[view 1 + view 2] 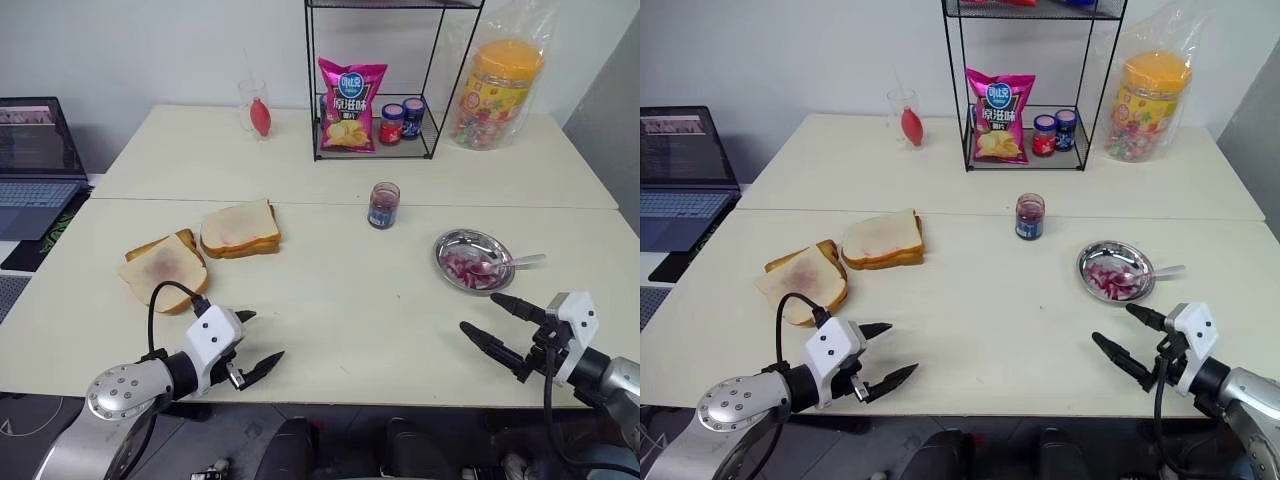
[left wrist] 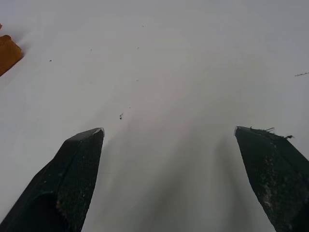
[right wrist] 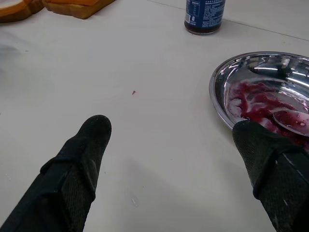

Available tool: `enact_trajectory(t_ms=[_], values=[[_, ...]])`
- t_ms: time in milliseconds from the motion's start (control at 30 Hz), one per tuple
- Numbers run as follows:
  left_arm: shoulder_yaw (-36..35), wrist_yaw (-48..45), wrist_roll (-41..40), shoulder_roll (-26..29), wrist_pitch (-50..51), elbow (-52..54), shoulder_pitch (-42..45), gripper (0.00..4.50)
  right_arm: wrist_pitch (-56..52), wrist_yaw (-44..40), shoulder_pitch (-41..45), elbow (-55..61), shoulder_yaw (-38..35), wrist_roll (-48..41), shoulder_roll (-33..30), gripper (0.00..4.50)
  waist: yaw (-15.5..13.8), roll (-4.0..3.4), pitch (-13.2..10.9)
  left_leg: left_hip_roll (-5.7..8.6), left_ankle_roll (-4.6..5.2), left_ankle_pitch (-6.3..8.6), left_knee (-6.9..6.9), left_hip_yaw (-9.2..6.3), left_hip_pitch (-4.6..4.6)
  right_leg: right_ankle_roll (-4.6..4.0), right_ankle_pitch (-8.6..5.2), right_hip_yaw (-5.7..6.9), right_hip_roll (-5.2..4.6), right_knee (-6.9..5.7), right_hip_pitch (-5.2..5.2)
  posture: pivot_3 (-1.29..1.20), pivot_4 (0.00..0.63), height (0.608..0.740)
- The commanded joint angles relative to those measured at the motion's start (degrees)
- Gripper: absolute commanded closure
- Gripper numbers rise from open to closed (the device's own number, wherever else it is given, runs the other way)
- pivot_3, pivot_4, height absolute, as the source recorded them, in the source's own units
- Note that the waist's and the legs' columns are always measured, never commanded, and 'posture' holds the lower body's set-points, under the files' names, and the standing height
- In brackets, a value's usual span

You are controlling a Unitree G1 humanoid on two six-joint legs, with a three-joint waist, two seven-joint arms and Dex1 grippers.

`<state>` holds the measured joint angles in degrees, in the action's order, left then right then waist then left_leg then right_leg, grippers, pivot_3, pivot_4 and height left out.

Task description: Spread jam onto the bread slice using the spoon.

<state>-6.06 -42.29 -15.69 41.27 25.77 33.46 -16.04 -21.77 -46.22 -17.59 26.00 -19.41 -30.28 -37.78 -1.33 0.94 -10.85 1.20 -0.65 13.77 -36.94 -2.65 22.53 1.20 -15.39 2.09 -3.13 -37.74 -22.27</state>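
The bread slice (image 1: pixel 160 270), pale with a pinkish smear, lies at the left of the table, partly over a toasted slice (image 1: pixel 170 243). The jam shows through a small glass jar (image 1: pixel 383 205) with a dark blue label at the table's middle. The spoon (image 1: pixel 512 264) rests in a jam-smeared metal dish (image 1: pixel 446 248) at the right, its handle sticking out over the rim. My left gripper (image 1: pixel 262 337) is open and empty near the front edge, below the bread slice. My right gripper (image 1: pixel 478 312) is open and empty just in front of the dish (image 3: pixel 219 106).
A two-slice sandwich (image 1: pixel 240 230) lies right of the bread slice. At the back, a wire rack (image 1: pixel 312 90) holds a chips bag (image 1: pixel 351 105) and two capped jars (image 1: pixel 401 121). A bagged candy jar (image 1: pixel 497 90), a glass (image 1: pixel 254 106) and a laptop (image 1: pixel 35 165) stand around.
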Motion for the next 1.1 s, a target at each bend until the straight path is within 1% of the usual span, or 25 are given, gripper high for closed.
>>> enact_trajectory(t_ms=[33,300,500,700,833,967,1100], values=[[-0.7,-0.8,-1.2,0.5,-0.4,2.1,0.2,0.0,1.0,0.0,-0.4,2.1,-0.6,0.1,-0.2,0.02,0.0,0.0,0.0,0.0,0.0,0.0,0.0,0.0,0.0,0.0,0.0,0.0,0.0,0.0,0.0,0.0,0.15,0.74],[-0.4,0.2,0.5,0.6,0.1,1.1,2.1,0.0,0.6,0.8,-0.5,2.9,0.3,0.5,-0.3,0.02,0.0,0.0,0.0,0.0,0.0,0.0,0.0,-0.02,0.0,0.02,0.01,0.02,0.0,0.0,0.0,0.0,0.15,0.74],[0.2,-0.3,1.8,-0.3,-5.3,0.4,1.8,0.0,0.9,0.9,-0.3,2.8,1.1,1.1,-0.1,0.02,0.0,0.0,0.0,0.0,0.0,0.0,0.01,-0.02,0.01,0.01,0.01,0.02,0.0,0.0,0.0,0.0,0.15,0.74],[-1.4,4.0,2.6,-4.1,-8.3,-1.5,3.5,0.0,1.3,0.7,0.1,2.6,2.2,1.7,0.0,0.02,0.0,0.0,0.0,0.0,0.0,0.0,-0.01,-0.03,0.01,0.03,0.02,0.03,0.0,0.0,0.01,0.0,0.15,0.74],[-5.7,10.4,3.4,-8.2,-10.4,-3.7,6.0,0.0,1.6,0.3,0.8,2.4,2.7,1.7,0.0,0.02,0.0,0.0,0.0,0.0,0.0,0.0,-0.02,-0.04,0.01,0.26,0.16,0.05,0.0,-0.01,0.01,0.0,0.15,0.74],[-7.5,15.1,4.8,-11.7,-11.5,-2.4,5.6,0.0,1.6,-0.5,1.5,2.8,2.9,1.3,-0.2,0.02,0.0,0.04,0.0,0.02,0.0,0.0,-0.02,-0.03,0.02,0.3,0.18,0.04,0.0,0.0,0.01,0.0,0.15,0.74],[-10.8,20.5,4.5,-15.7,-10.9,-1.4,5.4,0.0,0.7,-0.9,2.8,3.7,3.3,0.4,-0.5,0.02,0.0,0.07,0.0,0.03,0.0,0.0,-0.04,-0.04,0.04,0.32,0.19,0.04,0.0,0.02,0.01,0.0,0.15,0.74]])
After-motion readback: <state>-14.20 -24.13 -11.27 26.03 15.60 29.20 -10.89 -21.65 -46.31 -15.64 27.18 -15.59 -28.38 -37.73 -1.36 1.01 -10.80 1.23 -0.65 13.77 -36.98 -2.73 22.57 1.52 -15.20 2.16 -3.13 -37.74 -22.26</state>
